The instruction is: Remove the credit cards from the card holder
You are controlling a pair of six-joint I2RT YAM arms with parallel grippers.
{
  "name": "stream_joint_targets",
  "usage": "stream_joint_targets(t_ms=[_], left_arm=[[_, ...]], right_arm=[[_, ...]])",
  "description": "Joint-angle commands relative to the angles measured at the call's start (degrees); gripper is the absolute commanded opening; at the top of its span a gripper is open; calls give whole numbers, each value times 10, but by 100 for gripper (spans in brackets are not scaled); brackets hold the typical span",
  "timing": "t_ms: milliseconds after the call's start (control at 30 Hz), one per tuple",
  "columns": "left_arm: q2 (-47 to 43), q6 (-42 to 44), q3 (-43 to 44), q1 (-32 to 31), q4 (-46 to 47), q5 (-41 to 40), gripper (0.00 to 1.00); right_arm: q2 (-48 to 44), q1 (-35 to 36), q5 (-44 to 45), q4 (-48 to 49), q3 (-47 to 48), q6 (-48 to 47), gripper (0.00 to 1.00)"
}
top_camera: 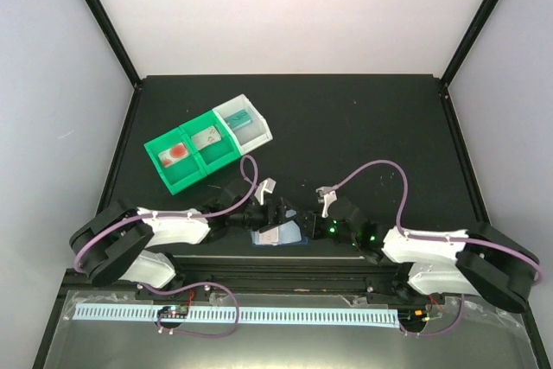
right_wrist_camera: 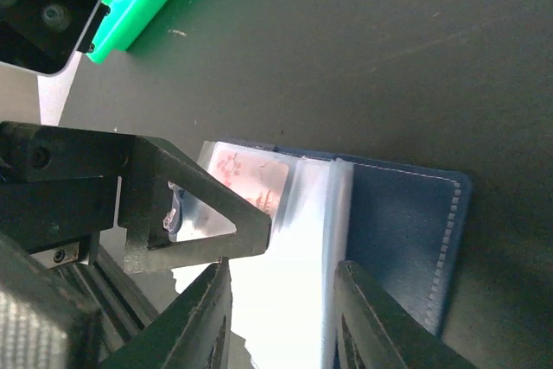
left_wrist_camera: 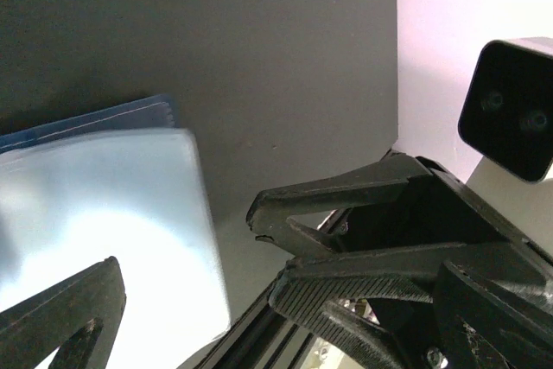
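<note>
The flat translucent pale-blue plastic card holder (right_wrist_camera: 406, 222) is lying at the table's (top_camera: 363, 127) near edge; the left gripper (top_camera: 273, 206) is gaping wide, the right gripper (right_wrist_camera: 281, 308) standing part-open astride it; the slick sleeve is likely risking sliding or lifting when the thin pale-pink patterned credit card (right_wrist_camera: 251, 174) is being pulled; glossy floppy film, stitched dark-blue border, stiff card.

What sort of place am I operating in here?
Probably a lab test booth rather than a home or shop: a black tabletop, plain white walls on three sides, and black frame posts at the corners.
</note>
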Motion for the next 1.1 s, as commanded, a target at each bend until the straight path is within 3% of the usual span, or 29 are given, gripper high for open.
stream_joint_targets(t_ms=[0,133,300,667,733,933,1067], left_arm=[[23,11,51,-18,20,-6,99],[17,31,57,-20,-3,-17,99],[-35,68,56,-10,-98,-62,99],[-133,138,35,53,-268,-82,93],[-153,147,26,60,-285,-80,85],[-208,145,-28,98,-287,-66,45],[-219,158,-36,107,-287,-56,28]], right_arm=[[-69,2,62,-93,-11,-21,36],[-128,2,51,-119,-20,-27,36],[-147,3,12,-113,-10,-29,36],[-40,15,-47,-72,59,-12,30],[-14,19,-57,-61,74,-7,29],[71,30,-66,-19,101,21,25],[120,31,-72,-4,117,35,22]])
